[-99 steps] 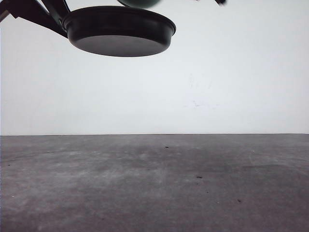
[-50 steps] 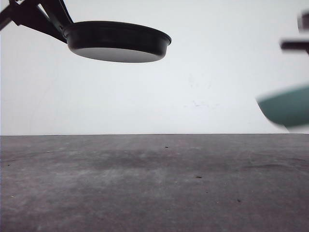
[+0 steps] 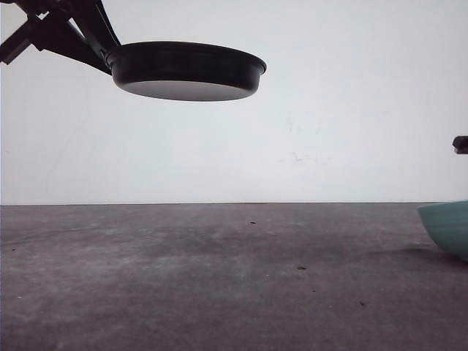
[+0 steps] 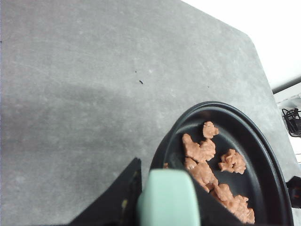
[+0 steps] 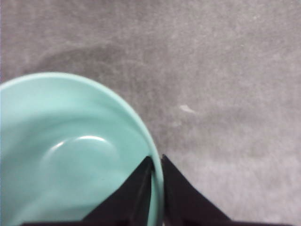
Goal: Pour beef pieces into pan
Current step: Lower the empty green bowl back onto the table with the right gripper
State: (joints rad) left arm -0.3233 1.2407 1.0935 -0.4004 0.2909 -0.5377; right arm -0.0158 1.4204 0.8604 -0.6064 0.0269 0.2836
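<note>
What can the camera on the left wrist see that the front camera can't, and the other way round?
Left wrist camera: reddish-brown beef pieces lying inside the pan, and its mint-green handle in the left gripper.

Front camera: the pan's grey underside, held high above the table, plus the edge of a teal bowl low at the far right.

Both: the shallow round black pan and the grey table.

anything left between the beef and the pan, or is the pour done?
Nothing visible stands in the way. The beef pieces already lie inside the pan, which the left end effector holds up by its mint handle. The bowl on the right end effector looks empty.
</note>
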